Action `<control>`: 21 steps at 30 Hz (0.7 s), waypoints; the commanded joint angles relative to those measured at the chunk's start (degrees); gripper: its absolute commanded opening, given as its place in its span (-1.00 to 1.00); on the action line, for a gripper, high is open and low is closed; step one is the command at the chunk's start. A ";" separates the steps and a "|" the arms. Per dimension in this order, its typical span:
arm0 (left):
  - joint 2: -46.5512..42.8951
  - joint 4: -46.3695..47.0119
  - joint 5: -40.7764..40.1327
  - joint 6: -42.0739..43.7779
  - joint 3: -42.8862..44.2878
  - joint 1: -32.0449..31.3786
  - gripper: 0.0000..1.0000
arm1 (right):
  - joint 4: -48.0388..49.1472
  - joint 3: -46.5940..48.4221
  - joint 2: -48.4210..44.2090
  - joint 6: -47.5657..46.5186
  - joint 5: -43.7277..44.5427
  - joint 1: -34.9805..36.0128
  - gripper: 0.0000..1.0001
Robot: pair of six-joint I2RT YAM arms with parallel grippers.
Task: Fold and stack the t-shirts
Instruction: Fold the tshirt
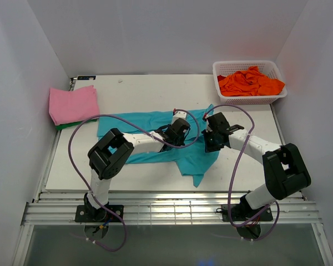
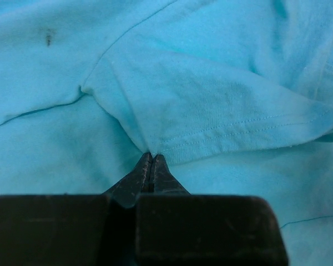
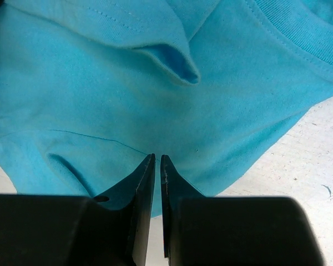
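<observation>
A teal t-shirt (image 1: 133, 122) lies spread across the middle of the white table, one part hanging down toward the near edge. My left gripper (image 1: 178, 132) rests on the shirt's middle. In the left wrist view the left gripper (image 2: 151, 154) is shut, pinching a raised fold of the teal t-shirt (image 2: 211, 100) by the sleeve hem. My right gripper (image 1: 212, 138) sits at the shirt's right side. In the right wrist view the right gripper (image 3: 157, 157) shows only a thin slit between its tips, which hold nothing just over the teal t-shirt (image 3: 100, 83) near its edge.
A folded pink t-shirt (image 1: 73, 103) lies at the back left on a green one (image 1: 64, 126). A white lattice basket (image 1: 247, 64) at the back right holds crumpled orange t-shirts (image 1: 250, 82). White walls close in both sides and the back.
</observation>
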 commanded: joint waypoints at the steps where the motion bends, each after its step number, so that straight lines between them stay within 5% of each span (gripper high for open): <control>1: -5.40 -1.46 -2.51 0.87 -0.08 -0.23 -1.00 | 1.10 -0.04 0.12 0.20 0.36 0.19 -0.70; 21: -9.97 -2.87 -4.54 0.26 -5.00 -0.23 -1.00 | 0.57 -0.04 -0.76 0.82 -1.38 0.19 -0.70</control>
